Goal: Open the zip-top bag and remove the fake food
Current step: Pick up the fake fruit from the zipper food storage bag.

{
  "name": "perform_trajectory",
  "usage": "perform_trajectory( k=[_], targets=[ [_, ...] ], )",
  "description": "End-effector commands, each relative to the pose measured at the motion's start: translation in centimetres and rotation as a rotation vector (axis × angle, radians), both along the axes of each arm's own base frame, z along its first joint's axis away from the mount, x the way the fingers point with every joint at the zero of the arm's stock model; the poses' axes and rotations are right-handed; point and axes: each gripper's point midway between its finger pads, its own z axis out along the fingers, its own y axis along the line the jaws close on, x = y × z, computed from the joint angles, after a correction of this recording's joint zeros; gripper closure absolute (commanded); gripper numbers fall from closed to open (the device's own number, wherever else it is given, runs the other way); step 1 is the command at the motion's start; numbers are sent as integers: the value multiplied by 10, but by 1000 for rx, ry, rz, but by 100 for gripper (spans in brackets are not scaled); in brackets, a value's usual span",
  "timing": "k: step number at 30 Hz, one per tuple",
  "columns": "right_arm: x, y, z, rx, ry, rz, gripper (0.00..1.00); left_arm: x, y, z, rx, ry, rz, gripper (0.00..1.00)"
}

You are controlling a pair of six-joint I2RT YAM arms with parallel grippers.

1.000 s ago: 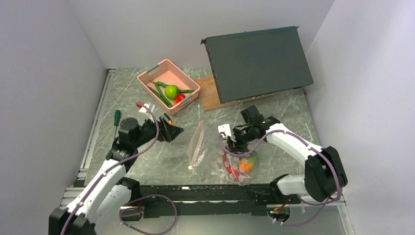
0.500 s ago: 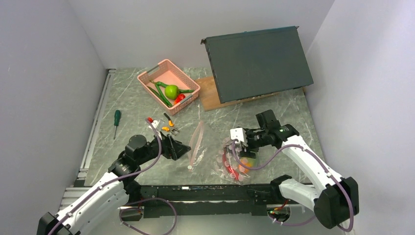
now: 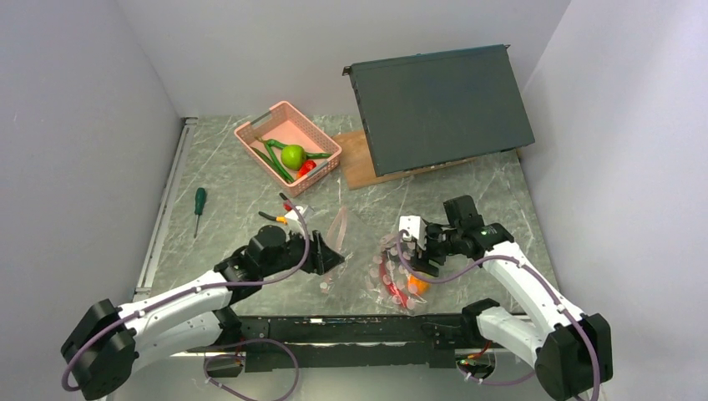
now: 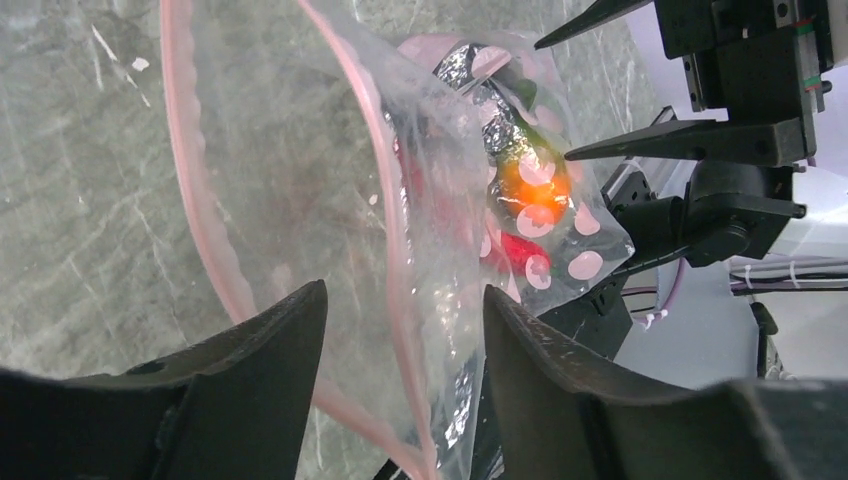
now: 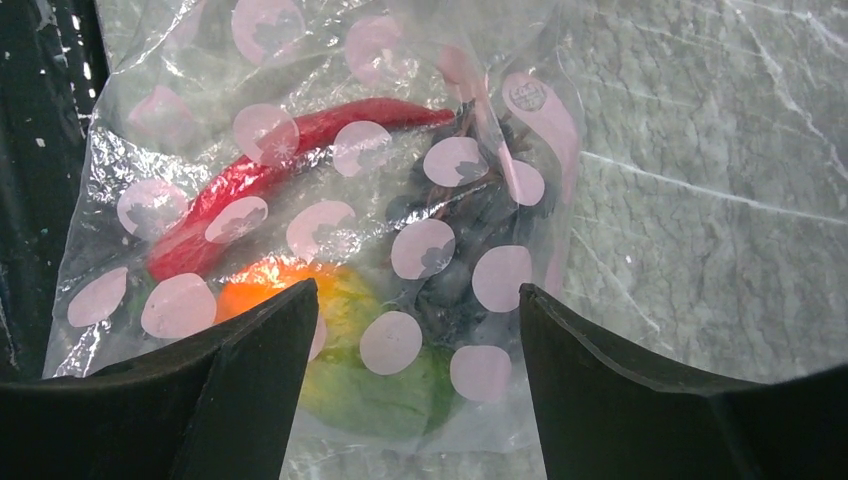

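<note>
The zip-top bag [image 3: 371, 269] lies flat near the front edge, its pink zip strip [image 3: 336, 235] open in a loop at the left. Inside it are an orange-green mango [image 5: 350, 370], a long red pepper [image 5: 290, 150] and a dark bunch [image 5: 460, 240]. My left gripper [image 3: 331, 256] is open, and its jaws straddle one side of the zip strip [image 4: 395, 250] at the bag's mouth [image 4: 440, 230]. My right gripper [image 3: 416, 255] is open just above the filled end of the bag [image 5: 420, 250]. A green apple [image 3: 292, 155], green peppers and a small red piece [image 3: 306, 166] lie in the pink basket.
The pink basket [image 3: 255, 138] stands at the back left. A large dark panel [image 3: 438, 104] leans on a wooden board [image 3: 355, 159] at the back right. A green-handled screwdriver [image 3: 199, 200] and orange-handled pliers [image 3: 280, 217] lie at the left.
My left arm has swung right and toward the front, up to the bag's mouth. My right gripper has moved right and toward the front, over the filled end.
</note>
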Motion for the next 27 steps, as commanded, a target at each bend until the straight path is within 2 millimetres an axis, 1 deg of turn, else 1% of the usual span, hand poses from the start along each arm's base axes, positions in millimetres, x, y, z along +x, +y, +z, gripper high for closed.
perform_trajectory(
  k=[1, 4, 6, 8, 10, 12, 13, 15, 17, 18, 20, 22, 25, 27],
  targets=[
    [11, -3, 0, 5, -33, -72, 24, 13, -16, 29, -47, -58, 28, 43],
    [21, -8, -5, -18, -28, -135, 24, 11, -19, 25, -49, -53, 18, 58],
    [28, -10, -7, -29, -24, -164, 25, 9, -18, 23, -57, -49, 17, 73],
    [34, -9, -6, -26, -26, -186, 26, 6, -17, 20, -63, -48, 15, 83],
    [40, -8, -6, -26, -26, -199, 30, 2, -14, 17, -74, -44, 15, 92],
    [40, -6, -9, -32, -9, -177, 38, -3, -12, 15, -88, -39, 12, 98],
    [39, -5, -11, -40, 5, -160, 43, -6, -10, 15, -100, -39, 9, 99],
    [37, -6, -17, -61, 33, -137, 58, -10, -7, 13, -121, -40, 7, 100],
    [39, -7, -19, -85, 44, -123, 74, -15, -6, 14, -143, -43, 0, 100],
    [41, -7, -19, -95, 38, -116, 80, -18, -6, 15, -155, -46, -8, 100],
    [47, -7, -15, -103, 16, -104, 91, -23, -7, 16, -174, -52, -33, 100],
    [59, -5, -4, -98, -31, -94, 100, -31, -13, 19, -199, -54, -78, 100],
    [77, -1, 14, -92, -108, -76, 100, -44, -25, 23, -230, -49, -146, 100],
    [85, 4, 23, -84, -141, -45, 100, -52, -36, 24, -238, -47, -191, 100]
  ],
)
